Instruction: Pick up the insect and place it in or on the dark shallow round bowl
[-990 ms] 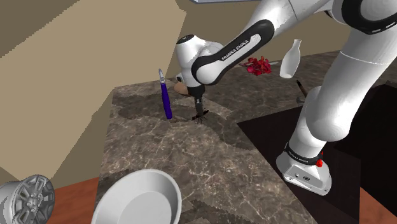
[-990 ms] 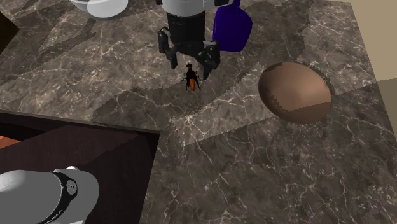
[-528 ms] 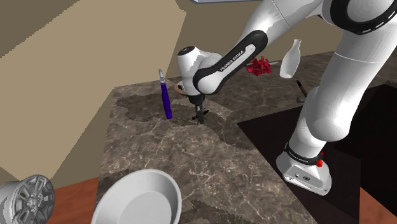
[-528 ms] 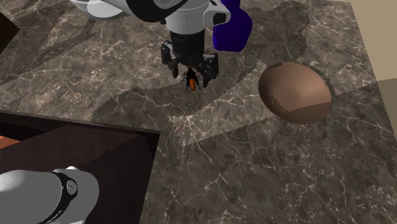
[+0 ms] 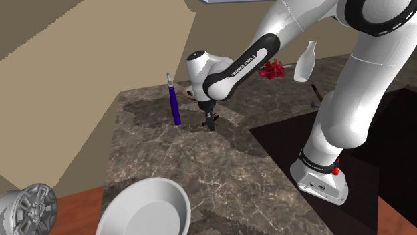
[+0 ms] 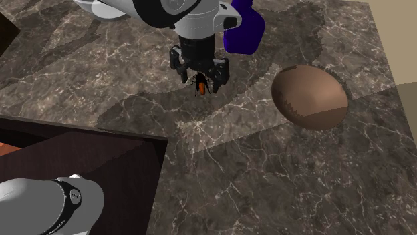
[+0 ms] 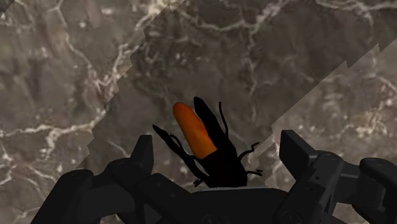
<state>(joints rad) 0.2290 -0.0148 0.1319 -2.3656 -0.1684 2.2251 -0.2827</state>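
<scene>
One black insect point(image 7: 213, 159) with an orange abdomen lies untouched between the released hand's point(image 7: 219, 143) parted fingers point(image 7: 144, 154).

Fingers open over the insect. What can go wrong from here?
1. The insect is slim and lies askew inside the open gripper; closing may pinch only legs or nudge it out.
2. The purple object stands close beside the gripper; the lift could clip it.
3. The brown bowl looks domed; the insect might slide off.

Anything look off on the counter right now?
The slim blue tool with a grey tip stands on end, unsupported, on the dark marble counter beside the hand. Nothing else stands out: the orange-and-black insect sits between the open hand's jaws, untouched.
</scene>
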